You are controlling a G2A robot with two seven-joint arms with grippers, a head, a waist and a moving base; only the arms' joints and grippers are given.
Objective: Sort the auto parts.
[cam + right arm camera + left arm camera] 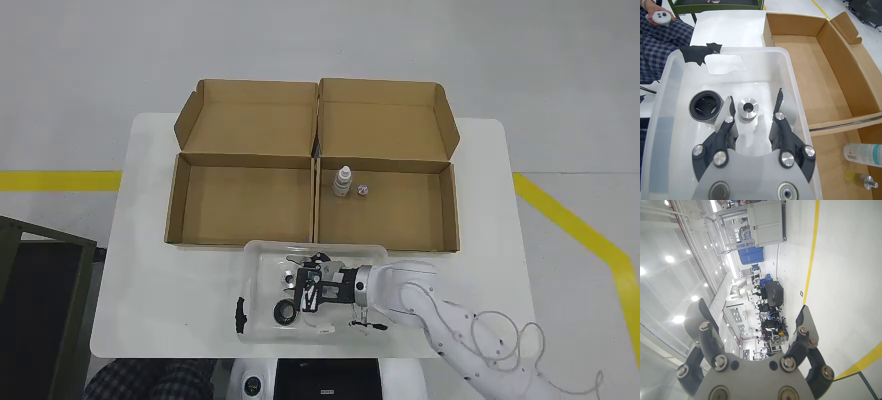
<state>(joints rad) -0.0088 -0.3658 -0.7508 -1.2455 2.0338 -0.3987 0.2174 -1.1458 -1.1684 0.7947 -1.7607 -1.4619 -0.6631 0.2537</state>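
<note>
- Workpiece: short silver metal bushing (748,108) in clear plastic bin (761,49), 6 o'clock on white table (150,250); probably heavy, slick.
- Right gripper (755,96): jaws spread, flanking it; I'd pinch its outer wall.
- Left gripper (752,306): jaws spread, empty.

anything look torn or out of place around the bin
Yes: a ragged piece of black tape hangs over the rim of the clear bin, next to a white label with torn edges on the same wall. Nothing else stands out.
</note>
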